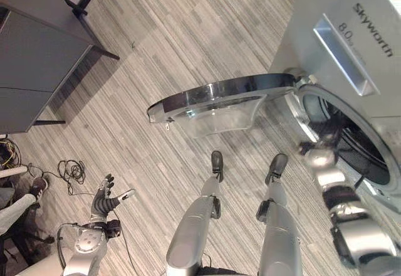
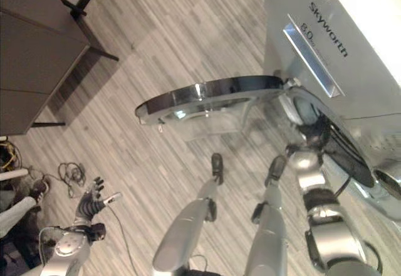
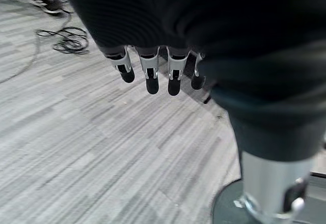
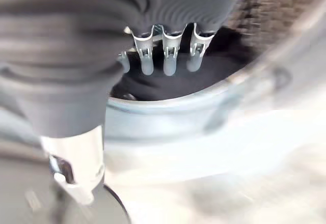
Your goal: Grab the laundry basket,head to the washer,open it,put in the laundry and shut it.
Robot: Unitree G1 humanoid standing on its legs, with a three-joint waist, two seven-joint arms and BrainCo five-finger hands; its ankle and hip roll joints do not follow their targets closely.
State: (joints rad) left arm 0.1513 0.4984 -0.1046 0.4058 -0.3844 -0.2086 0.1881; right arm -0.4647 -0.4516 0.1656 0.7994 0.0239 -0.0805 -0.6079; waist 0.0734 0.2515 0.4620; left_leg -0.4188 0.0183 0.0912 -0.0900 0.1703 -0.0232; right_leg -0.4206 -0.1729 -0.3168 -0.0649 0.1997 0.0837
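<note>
Laundry: a dark mass lies inside the drum, just past the right hand's fingers, as seen in the right wrist view. I cannot tell whether it is all of the load, nor whether the fingertips touch it. No basket is visible near the robot.

Washer stands at the robot's right, front panel facing the floor area. Its door is swung fully out, standing upright over the wood floor, leaving the round opening clear.

Right hand reaches into that opening at the drum's lower rim. Fingers straight and loosely extended, not curled round anything. Judgement: this posture suits pushing or releasing the load deeper, so nothing hangs over the rim when the door closes.

Left hand hangs out to the robot's left, low over the floor, well apart from the washer. Fingers spread and relaxed, holding nothing. Likely kept out for balance while the other arm leans in.

A grey cabinet stands at the far left; loose cables lie on the floor near it.

Judgement: loading step is near its end; remaining work is withdrawing the right arm and swinging the door shut. Risk: cloth caught at the rim.
</note>
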